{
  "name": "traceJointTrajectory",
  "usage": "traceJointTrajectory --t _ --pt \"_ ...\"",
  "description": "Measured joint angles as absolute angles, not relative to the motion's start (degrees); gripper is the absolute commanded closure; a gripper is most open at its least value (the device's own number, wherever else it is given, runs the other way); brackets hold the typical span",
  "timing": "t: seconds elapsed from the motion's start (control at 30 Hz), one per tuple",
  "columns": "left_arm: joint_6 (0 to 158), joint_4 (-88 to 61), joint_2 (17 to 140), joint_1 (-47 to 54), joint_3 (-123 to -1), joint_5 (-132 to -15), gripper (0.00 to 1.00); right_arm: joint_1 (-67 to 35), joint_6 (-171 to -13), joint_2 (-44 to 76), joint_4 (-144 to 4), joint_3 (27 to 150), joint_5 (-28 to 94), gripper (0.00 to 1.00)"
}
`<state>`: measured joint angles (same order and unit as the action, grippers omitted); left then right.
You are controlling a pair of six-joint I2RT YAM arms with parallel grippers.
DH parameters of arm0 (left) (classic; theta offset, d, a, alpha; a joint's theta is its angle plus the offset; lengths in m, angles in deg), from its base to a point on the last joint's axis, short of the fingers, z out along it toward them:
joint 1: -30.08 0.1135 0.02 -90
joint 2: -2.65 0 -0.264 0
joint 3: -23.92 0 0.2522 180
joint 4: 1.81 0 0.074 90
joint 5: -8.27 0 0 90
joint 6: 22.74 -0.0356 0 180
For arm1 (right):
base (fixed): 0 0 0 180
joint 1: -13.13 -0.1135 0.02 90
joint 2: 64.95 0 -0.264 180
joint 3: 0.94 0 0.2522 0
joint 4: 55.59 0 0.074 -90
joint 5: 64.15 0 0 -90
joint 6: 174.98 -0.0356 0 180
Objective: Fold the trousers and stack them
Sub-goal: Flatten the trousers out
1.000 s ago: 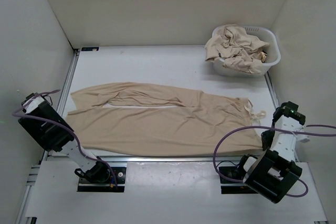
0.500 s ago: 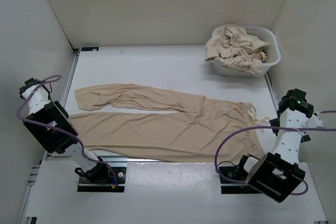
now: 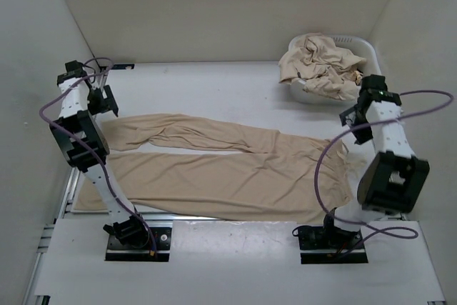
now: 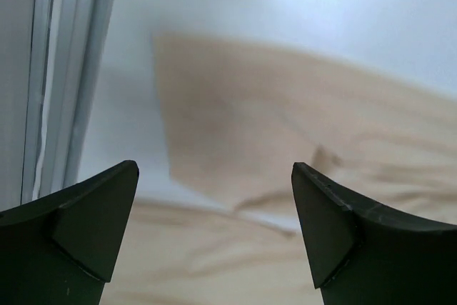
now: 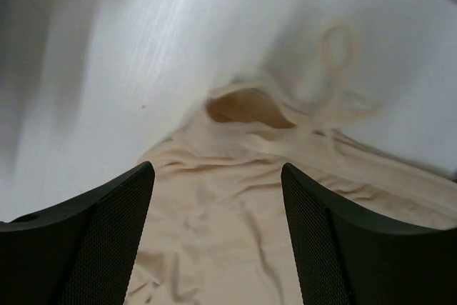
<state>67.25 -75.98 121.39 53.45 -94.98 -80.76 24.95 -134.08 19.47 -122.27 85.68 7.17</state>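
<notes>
Black left fingers (image 4: 78,233) and right fingers (image 5: 93,241), clenched a second ago, now hang released and empty above the beige trousers (image 3: 228,169), left spread flat on the counter (image 3: 214,83) nearward of the white basket (image 3: 373,76), seemingly ready for folding.

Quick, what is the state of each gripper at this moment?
Left gripper: jaws open, holding nothing, above a leg end of the trousers.
Right gripper: jaws open, holding nothing, above their waist end.
</notes>
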Motion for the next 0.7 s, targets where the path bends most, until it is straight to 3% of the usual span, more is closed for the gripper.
traceJointTrajectory --t 0.2,0.53,0.63,0.7 --pt "67.25 -73.59 131.23 53.63 -102.44 -79.14 0.00 21.75 -139.65 34.46 -119.89 92.48 10.80 0.24" --pt "67.25 -73.94 136.84 53.63 -103.40 -78.12 0.00 21.62 -146.10 41.70 -118.65 89.88 12.57 0.28" --pt "67.27 -74.47 137.91 53.63 -104.95 -78.53 0.00 21.62 -146.12 44.48 -118.71 89.88 12.11 0.33" --pt "67.25 -74.16 139.07 53.63 -106.79 -78.77 0.00 21.62 -146.12 45.37 -118.76 89.88 11.70 0.43"
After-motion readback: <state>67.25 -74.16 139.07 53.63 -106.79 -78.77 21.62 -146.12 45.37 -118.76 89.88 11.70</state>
